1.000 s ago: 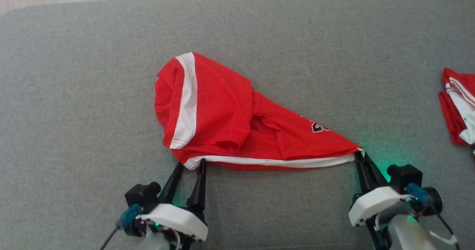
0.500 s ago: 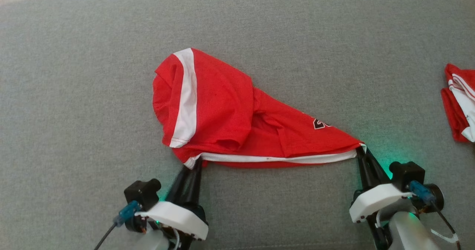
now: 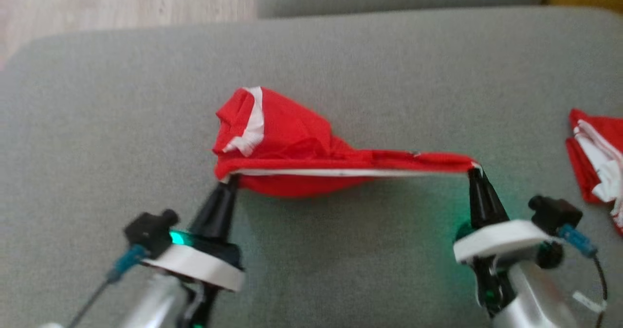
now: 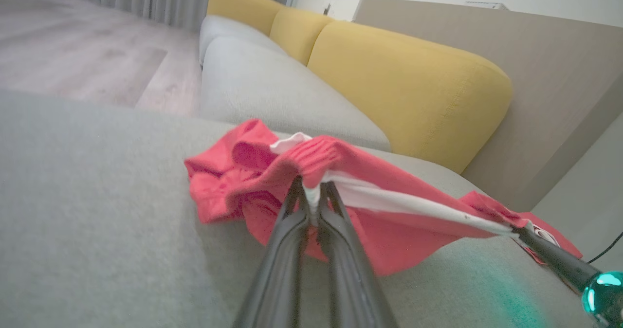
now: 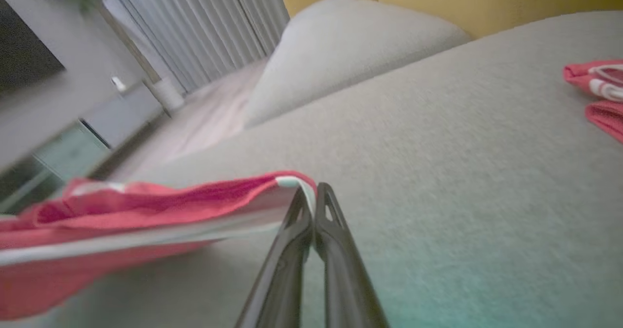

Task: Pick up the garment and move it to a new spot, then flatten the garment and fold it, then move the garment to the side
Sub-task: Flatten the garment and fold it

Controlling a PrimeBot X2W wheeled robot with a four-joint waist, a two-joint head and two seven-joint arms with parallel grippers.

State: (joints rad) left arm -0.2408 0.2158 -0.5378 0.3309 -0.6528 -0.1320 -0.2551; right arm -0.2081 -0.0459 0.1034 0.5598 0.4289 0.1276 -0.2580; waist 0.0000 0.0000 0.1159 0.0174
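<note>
The garment (image 3: 292, 143) is red with white bands and hangs lifted above the grey cushion (image 3: 97, 123), its white-trimmed hem stretched taut between both grippers. My left gripper (image 3: 229, 183) is shut on the hem's left end, and the left wrist view shows the white trim pinched at the left gripper (image 4: 311, 197) with the garment (image 4: 229, 182) bunched behind it. My right gripper (image 3: 472, 171) is shut on the hem's right corner. Through the right wrist camera, the right gripper (image 5: 311, 196) clamps the garment (image 5: 146, 201), which trails off to the left.
A second red and white garment (image 3: 594, 157) lies crumpled at the cushion's right edge, also seen as the second garment (image 5: 598, 82). Yellow sofa backrests (image 4: 409, 75) stand beyond the cushion. Wooden floor (image 3: 121, 2) lies past the far left edge.
My left gripper has closed on the hem's left end. Both grippers have risen and lifted the garment, pulling the hem straight; its body now hangs bunched. The head camera has shifted.
</note>
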